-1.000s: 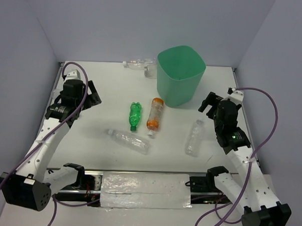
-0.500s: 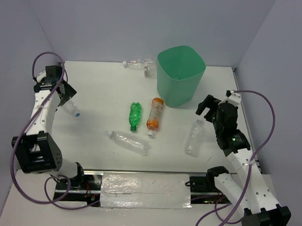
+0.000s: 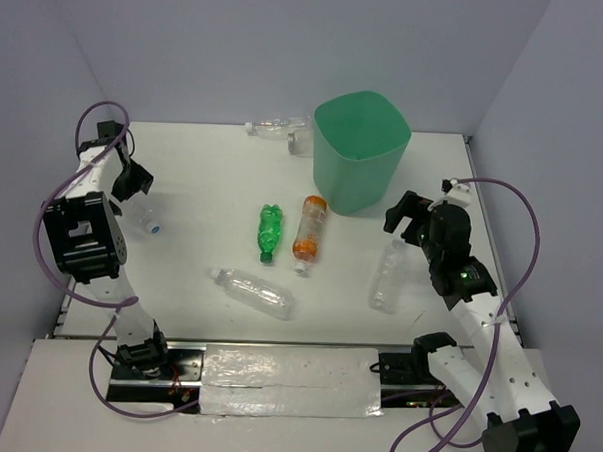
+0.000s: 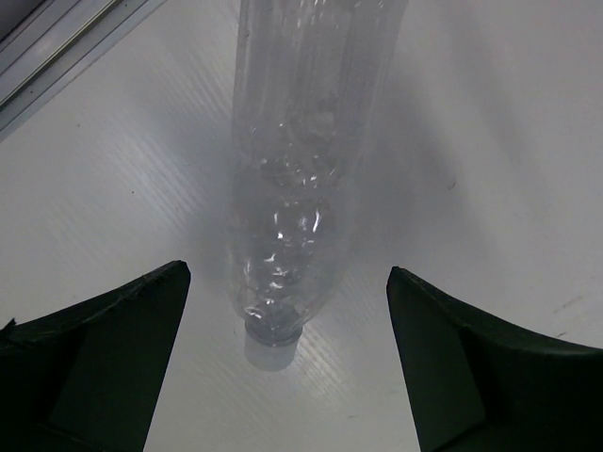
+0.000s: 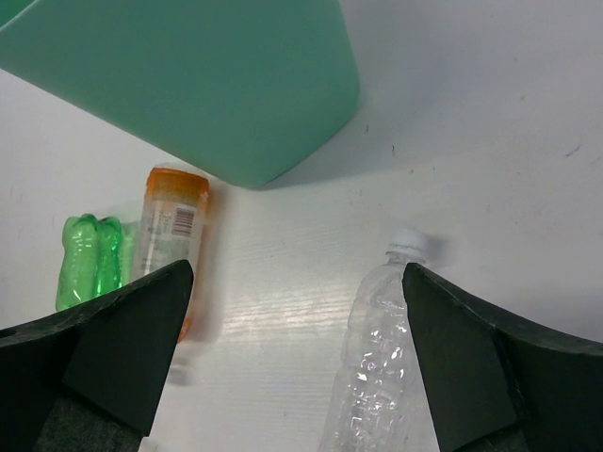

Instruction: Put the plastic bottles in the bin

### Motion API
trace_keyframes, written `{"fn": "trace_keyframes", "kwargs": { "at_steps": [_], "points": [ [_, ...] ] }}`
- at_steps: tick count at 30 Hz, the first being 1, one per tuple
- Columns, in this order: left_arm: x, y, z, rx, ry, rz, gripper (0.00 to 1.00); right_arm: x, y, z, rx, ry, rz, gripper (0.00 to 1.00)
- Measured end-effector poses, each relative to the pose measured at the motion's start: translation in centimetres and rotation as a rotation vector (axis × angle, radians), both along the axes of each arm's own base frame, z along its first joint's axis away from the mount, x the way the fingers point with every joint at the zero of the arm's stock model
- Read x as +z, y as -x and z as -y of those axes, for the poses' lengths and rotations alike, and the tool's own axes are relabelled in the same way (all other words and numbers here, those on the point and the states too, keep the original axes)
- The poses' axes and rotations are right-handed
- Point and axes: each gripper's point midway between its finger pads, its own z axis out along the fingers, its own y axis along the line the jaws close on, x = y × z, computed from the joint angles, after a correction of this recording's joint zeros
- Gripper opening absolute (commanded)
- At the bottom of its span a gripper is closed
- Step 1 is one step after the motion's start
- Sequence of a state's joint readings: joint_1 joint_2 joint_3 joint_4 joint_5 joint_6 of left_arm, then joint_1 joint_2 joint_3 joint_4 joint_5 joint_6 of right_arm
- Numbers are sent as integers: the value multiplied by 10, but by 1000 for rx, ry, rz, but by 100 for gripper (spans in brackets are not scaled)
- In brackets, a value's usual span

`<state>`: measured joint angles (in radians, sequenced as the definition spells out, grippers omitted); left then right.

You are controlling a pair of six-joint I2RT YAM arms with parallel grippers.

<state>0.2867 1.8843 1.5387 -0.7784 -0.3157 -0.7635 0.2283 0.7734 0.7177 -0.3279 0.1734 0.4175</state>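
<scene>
While the tall mint-green plastic bin (image 3: 360,164) stands upright at the far side of the white surface (image 3: 204,172), six plastic bottles are seen lying on that surface outside it. A small green crinkly plastic bottle (image 3: 269,230) and a clear plastic bottle with orange ends (image 3: 309,226) are laid side by side near the middle, just in front of the bin; a clear crinkly bottle with a pale cap (image 3: 254,289) is laid at a slant nearer the arm bases; a further clear bottle by the back wall (image 3: 274,128) is found just left of the bin's rim.

The left gripper (image 4: 287,275) is held wide open and nothing is gripped by it. In the left wrist view a clear ribbed plastic bottle (image 4: 292,169) is seen lying between the two dark fingers (image 4: 113,348), its capped end turned toward the camera, with a gap on either side; whether the fingers are down at the surface cannot be told. In the top view this bottle is found at the left edge, well apart from the bin.

The right gripper (image 5: 294,273) is likewise spread wide and nothing is held in it; it is poised near the front right of the bin. A clear bottle with a white cap (image 5: 382,367) is seen lying beside the right-hand finger, its cap pointed toward the bin but apart from it.
</scene>
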Motion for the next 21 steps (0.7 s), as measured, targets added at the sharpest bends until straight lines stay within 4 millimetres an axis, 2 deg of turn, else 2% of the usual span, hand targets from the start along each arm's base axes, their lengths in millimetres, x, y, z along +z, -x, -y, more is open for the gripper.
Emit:
{"fn": "trace_keyframes", "kwargs": {
  "at_steps": [4, 9, 11, 14, 15, 18, 19, 21],
  "points": [
    [-10, -12, -4, 0, 0, -7, 99, -3, 0, -1, 10, 10, -10, 100],
    [-33, -18, -6, 2, 6, -38, 99, -7, 0, -4, 28, 8, -25, 100],
    [-42, -17, -7, 4, 9, -46, 95, -8, 1, -5, 35, 4, -34, 100],
    [-54, -10, -6, 9, 19, -68, 77, -11, 3, -5, 36, 5, -47, 100],
    [-56, -9, -5, 11, 21, -69, 63, -12, 4, -5, 34, 4, -52, 100],
    [-54, -13, -6, 8, 15, -49, 43, -15, 5, -4, 28, 9, -68, 100],
    [-53, -14, -7, 3, 12, -43, 33, -15, 6, -3, 26, 9, -73, 100],
    [-51, -17, -5, -13, 22, -32, 25, -14, 6, -3, 21, 5, -74, 100]
  ]
}}
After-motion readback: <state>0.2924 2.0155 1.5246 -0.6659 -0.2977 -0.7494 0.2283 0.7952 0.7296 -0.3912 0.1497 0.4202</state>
